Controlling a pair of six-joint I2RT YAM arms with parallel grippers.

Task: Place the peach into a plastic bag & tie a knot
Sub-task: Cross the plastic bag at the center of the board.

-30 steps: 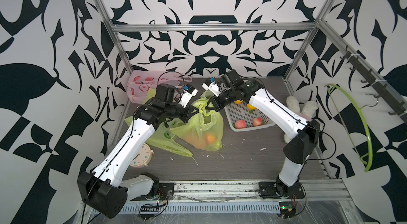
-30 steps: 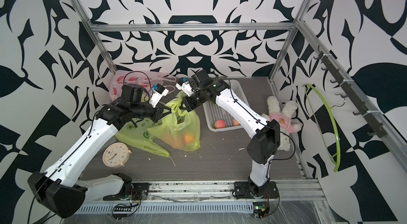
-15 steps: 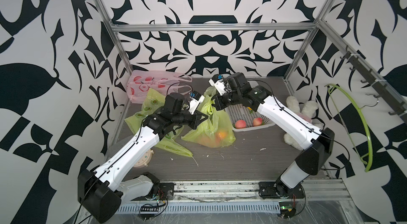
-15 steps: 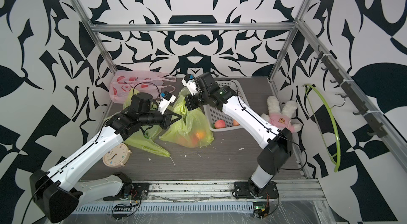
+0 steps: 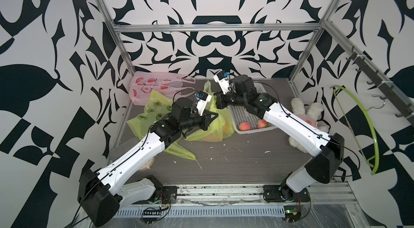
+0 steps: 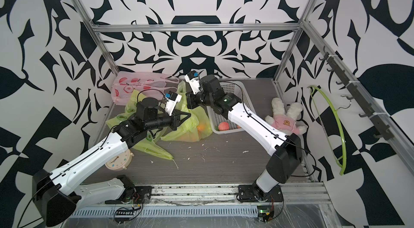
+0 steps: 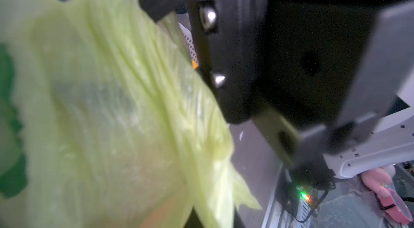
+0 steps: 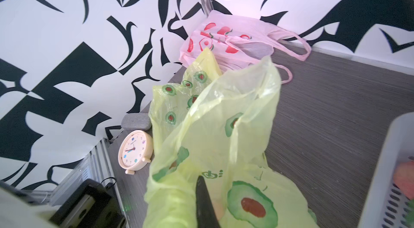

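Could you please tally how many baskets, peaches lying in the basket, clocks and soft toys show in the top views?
Basket: 1
Peaches: 2, both in the basket
Clock: 1
Soft toy: 1
Total: 5

Black-and-white patterned walls [image 5: 212, 3] enclose a grey woodgrain floor [image 5: 235, 166].

Crumpled yellow-green plastic bag [image 5: 201, 136], top drawn upward, holds 1 orange fruit [image 6: 201, 127].
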